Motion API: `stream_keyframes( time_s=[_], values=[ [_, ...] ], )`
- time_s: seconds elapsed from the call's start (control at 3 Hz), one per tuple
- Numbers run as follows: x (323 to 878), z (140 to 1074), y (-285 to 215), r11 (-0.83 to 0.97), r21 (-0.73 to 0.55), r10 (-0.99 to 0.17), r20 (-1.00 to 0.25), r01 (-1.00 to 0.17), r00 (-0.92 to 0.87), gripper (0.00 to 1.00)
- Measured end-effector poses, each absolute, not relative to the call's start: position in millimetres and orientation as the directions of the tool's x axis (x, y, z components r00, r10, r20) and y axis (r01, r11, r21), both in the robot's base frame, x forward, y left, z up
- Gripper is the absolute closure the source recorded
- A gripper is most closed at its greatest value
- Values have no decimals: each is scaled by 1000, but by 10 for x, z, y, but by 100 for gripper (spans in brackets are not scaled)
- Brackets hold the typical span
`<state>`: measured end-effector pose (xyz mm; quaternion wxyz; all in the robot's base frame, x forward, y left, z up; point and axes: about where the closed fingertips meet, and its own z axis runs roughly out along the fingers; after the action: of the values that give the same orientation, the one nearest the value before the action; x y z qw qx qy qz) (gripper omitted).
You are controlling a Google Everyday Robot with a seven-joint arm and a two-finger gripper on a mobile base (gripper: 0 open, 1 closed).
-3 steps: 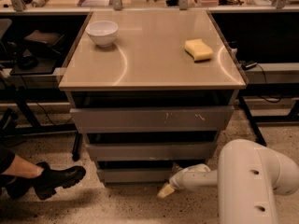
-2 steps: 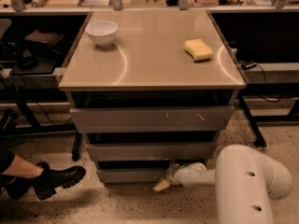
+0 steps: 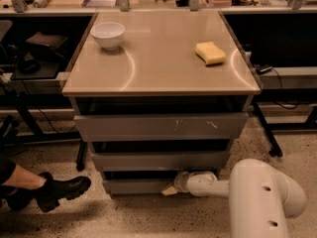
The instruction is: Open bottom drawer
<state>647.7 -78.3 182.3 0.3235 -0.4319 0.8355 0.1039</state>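
No text, label or number can be read. The gripper [image 3: 170, 189] is at the front of the bottom drawer [image 3: 132, 186].

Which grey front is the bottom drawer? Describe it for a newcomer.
Below the tan tabletop with a white bowl and yellow sponge, three grey drawer fronts stack. The bottom drawer is the lowest, just above the floor, with the gripper at its front. It looks narrowest and lacks the top front's pale scratches.
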Motion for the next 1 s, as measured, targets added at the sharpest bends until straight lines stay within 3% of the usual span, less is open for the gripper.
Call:
stream_keyframes(
  time_s=[1.0],
  values=[
    [6476,1823,-783,605,-106,-655,-630,-789,-418,89]
  ],
)
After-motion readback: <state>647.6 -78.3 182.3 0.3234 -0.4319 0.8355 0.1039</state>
